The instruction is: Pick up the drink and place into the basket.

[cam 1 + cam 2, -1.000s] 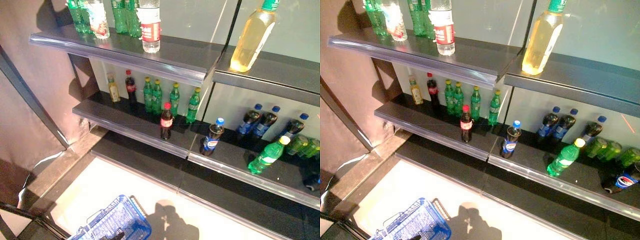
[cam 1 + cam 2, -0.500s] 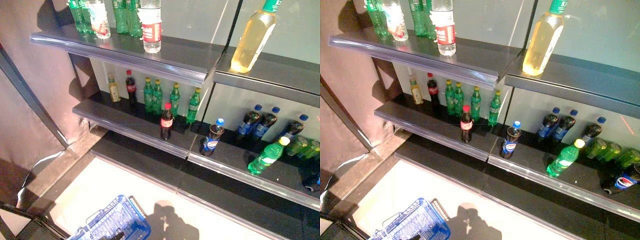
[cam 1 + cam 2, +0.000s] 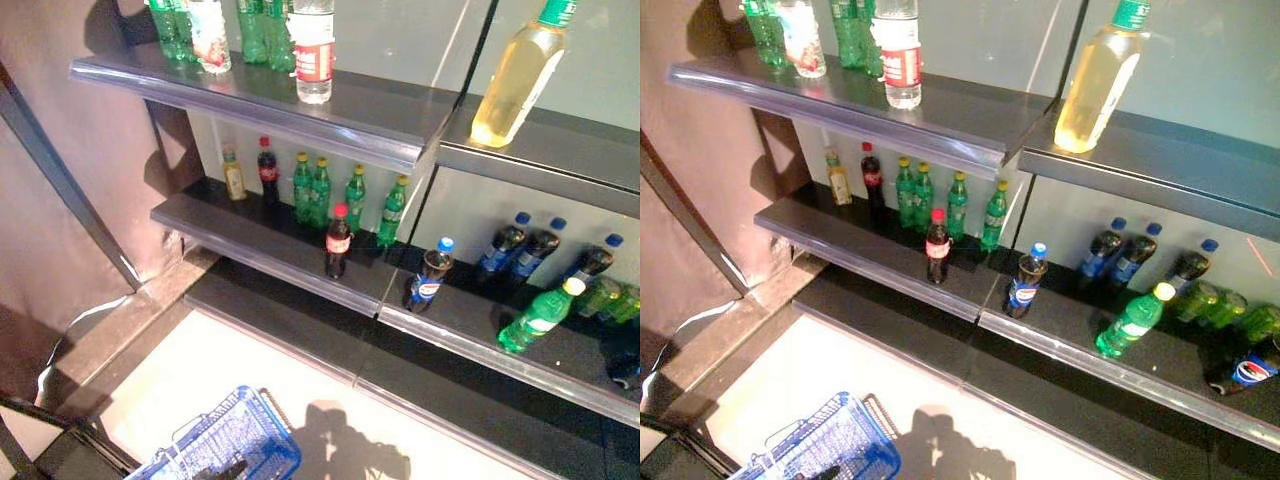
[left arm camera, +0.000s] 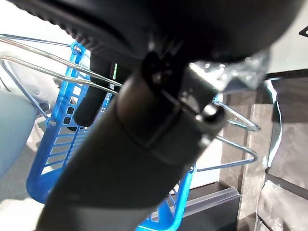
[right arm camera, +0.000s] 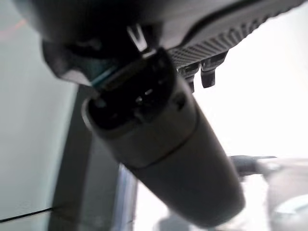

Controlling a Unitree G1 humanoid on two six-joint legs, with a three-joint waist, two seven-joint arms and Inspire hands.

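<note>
Drinks stand on dark shelves ahead. A cola bottle with a red cap (image 3: 338,241) stands alone at the front of the middle shelf. A dark bottle with a blue cap (image 3: 428,275) stands to its right, and a green bottle (image 3: 535,315) leans further right. My left hand (image 4: 144,144) is shut on the wire handles (image 4: 231,120) of the blue basket (image 3: 225,445), which hangs low at the left, off the floor. My right hand (image 5: 163,144) shows in its wrist view with its thumb straight, holding nothing, far from the bottles.
The top shelf (image 3: 330,115) holds green bottles, a clear bottle with a red label (image 3: 313,50) and a tall yellow bottle (image 3: 520,75). Small green bottles (image 3: 320,188) stand at the back of the middle shelf. A brown wall (image 3: 50,240) is at the left.
The whole picture has shifted a little, so the camera has moved. The bottles stand as before and the basket still hangs from my left hand.
</note>
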